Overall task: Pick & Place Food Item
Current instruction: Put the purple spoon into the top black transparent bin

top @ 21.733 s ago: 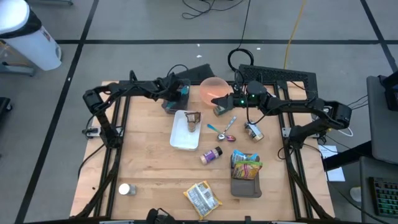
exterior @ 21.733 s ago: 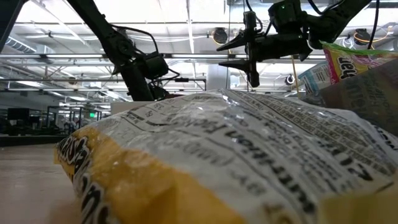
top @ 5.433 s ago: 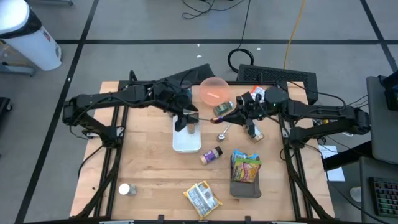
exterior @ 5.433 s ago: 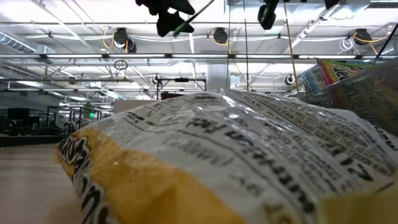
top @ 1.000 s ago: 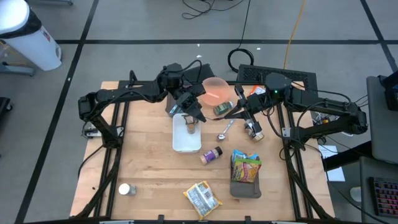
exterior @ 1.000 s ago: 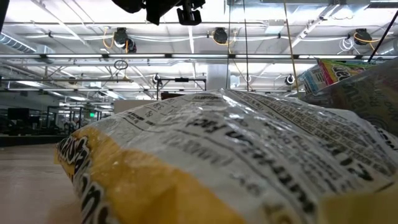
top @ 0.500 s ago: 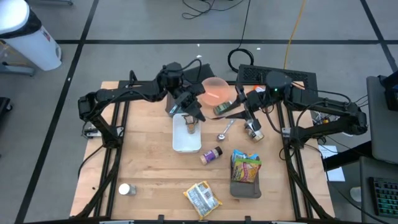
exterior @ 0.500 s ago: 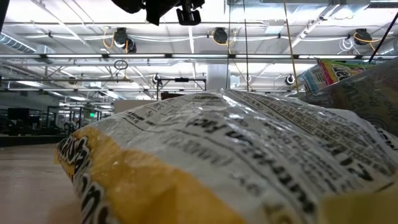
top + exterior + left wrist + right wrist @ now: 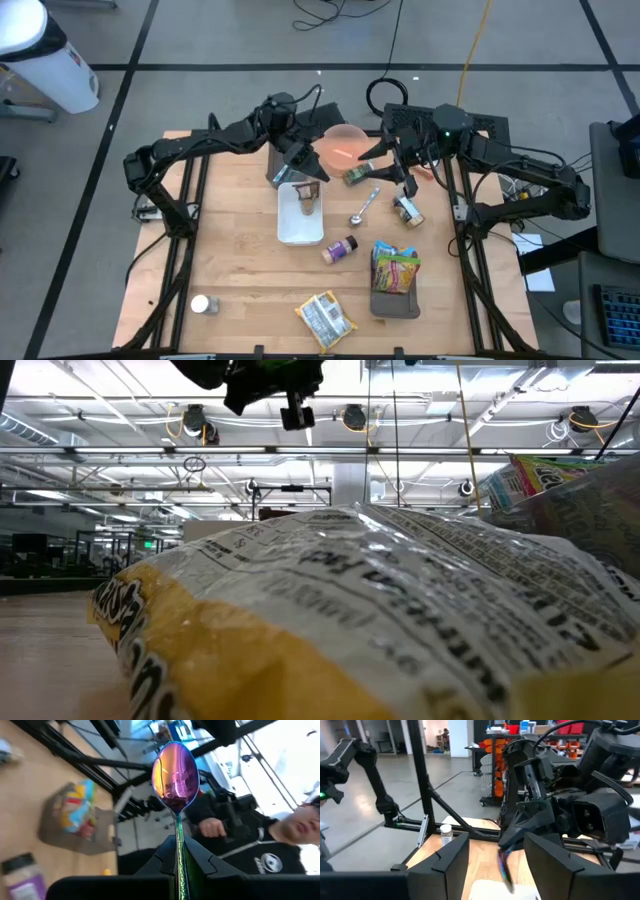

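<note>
the left end effector (image 9: 309, 166), clamped on an iridescent spoon (image 9: 175, 775), hangs above the far end of a white tray (image 9: 290, 222) at the centre of the desk (image 9: 240, 260) in the high view; the left wrist view shows the spoon's handle pinched between the two dark fingers, bowl pointing away, with a person beyond the desk. the right end effector (image 9: 395, 168), its fingers standing apart with nothing between them, hovers just right of the pink bowl (image 9: 342, 144) near the upper centre of the high view, over a green packet (image 9: 357, 176). a second spoon (image 9: 362, 207) lies on the wood below it, with a small jar (image 9: 407, 211) to its right. lower in the frame sit a spice bottle (image 9: 340, 248), a colourful snack bag (image 9: 395, 265) in a grey holder and a yellow chip bag (image 9: 325, 317), which fills the low view.
</note>
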Controlling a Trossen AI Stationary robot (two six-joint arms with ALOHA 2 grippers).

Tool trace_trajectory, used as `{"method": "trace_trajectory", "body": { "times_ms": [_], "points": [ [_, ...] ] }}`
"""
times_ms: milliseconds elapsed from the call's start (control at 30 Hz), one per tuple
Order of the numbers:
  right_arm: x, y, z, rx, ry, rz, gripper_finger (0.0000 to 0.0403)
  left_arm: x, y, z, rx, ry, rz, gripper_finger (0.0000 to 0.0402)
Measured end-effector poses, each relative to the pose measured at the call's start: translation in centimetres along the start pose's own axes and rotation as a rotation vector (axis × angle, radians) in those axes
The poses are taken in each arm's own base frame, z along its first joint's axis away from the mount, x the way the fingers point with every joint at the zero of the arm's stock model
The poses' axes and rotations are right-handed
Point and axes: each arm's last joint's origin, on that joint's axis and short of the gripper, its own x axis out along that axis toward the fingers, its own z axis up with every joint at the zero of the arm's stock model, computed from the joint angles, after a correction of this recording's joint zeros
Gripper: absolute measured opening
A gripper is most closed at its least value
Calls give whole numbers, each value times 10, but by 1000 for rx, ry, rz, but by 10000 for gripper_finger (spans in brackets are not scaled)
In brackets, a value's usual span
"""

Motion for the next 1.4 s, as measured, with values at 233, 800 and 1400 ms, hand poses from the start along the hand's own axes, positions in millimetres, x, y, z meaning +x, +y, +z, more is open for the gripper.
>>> {"method": "trace_trajectory", "body": {
  "times_ms": [233,800,1400],
  "points": [
    [-7,-11,0,70,-2,-56,186,-26,10,4,66,-81,104,8],
    [-10,-19,-1,142,-10,-236,185,-115,-19,-30,151,-246,698,8],
    [4,-27,-67,417,-190,-201,183,-89,-45,-66,121,-152,1184,8]
  ]
}}
